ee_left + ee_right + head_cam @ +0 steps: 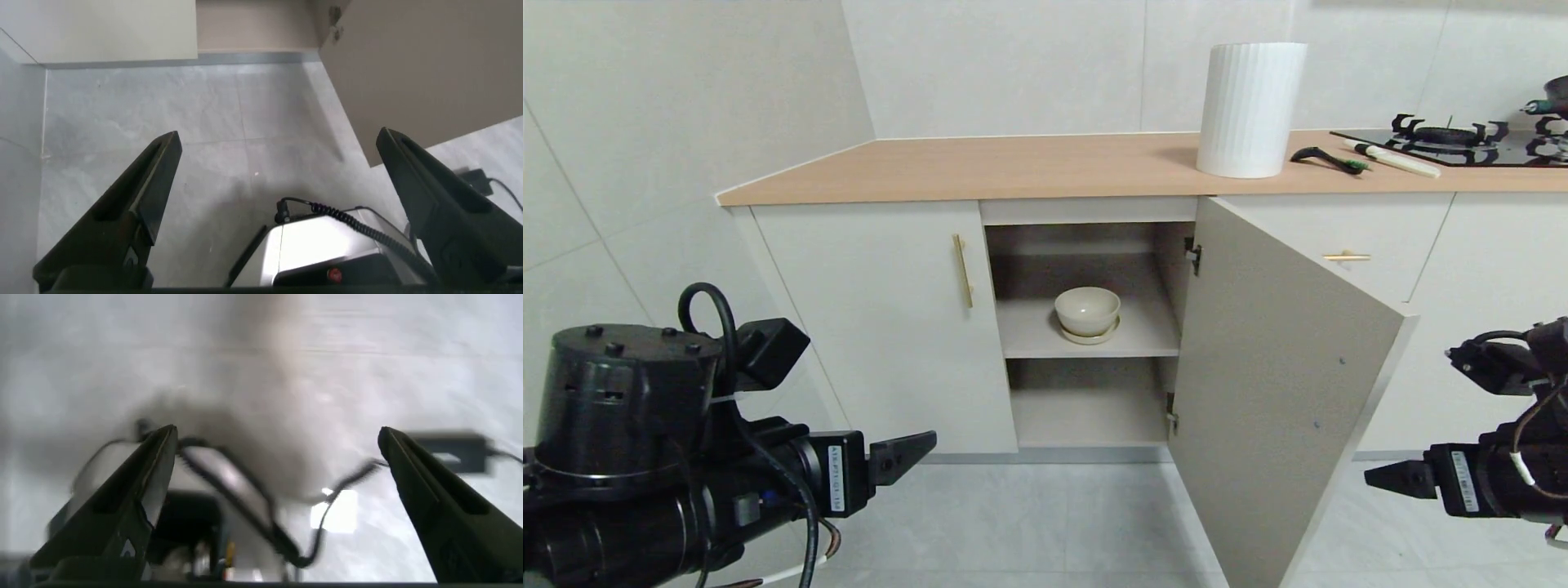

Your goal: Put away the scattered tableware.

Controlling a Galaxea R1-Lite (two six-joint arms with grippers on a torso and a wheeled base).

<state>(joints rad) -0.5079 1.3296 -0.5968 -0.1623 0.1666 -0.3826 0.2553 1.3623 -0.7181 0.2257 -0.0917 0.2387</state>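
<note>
A cream bowl (1086, 309) rests on a small cream plate (1107, 335) on the middle shelf of the open cabinet (1086, 347). My left gripper (903, 457) hangs low at the left, well in front of the cabinet and above the floor. Its fingers (147, 192) are spread wide apart with nothing between them; the left gripper (279, 143) looks down on grey tiles. My right gripper (1392, 478) hangs low at the right, beyond the open door. The right gripper (278, 434) is open and holds nothing.
The cabinet door (1282, 384) stands swung out to the right between the two arms. The left door with a gold handle (964, 269) is closed. On the wooden counter (1013, 167) stand a white ribbed cylinder (1250, 110), a black utensil (1327, 159), a cream-handled tool (1392, 157) and a gas hob (1462, 139).
</note>
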